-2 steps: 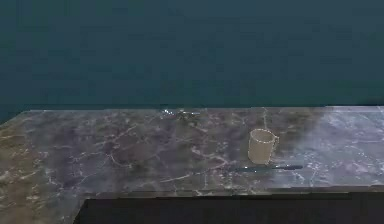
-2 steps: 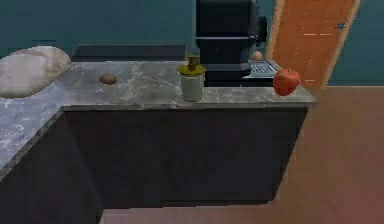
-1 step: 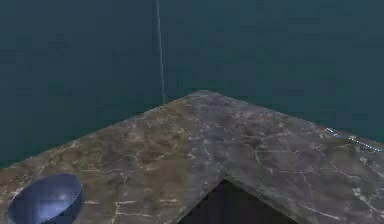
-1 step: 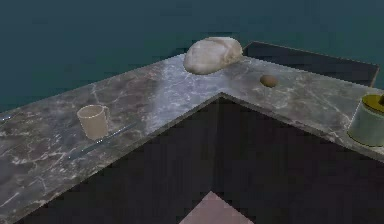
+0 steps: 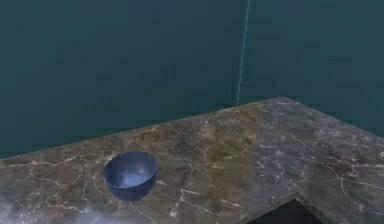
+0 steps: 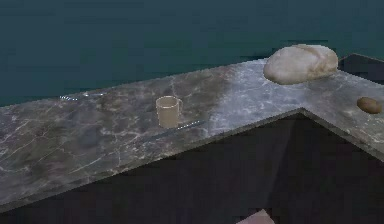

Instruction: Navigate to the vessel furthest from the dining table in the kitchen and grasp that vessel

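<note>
A blue bowl (image 5: 131,173) sits on the brown marble countertop (image 5: 250,150) at the forward view's lower left, well back from the near edge. A small pale tan cup (image 6: 168,111) stands upright on the grey marble countertop (image 6: 80,130) near the middle of the arm side view, close to the counter's front edge.
Dark teal walls (image 5: 120,60) rise behind the counter, with a corner seam at the forward view's right. A large pale rounded loaf-like lump (image 6: 300,63) lies on the counter at the arm side view's upper right. A small brown round thing (image 6: 369,105) lies at the right edge. The counter is L-shaped around a dark gap (image 6: 260,170).
</note>
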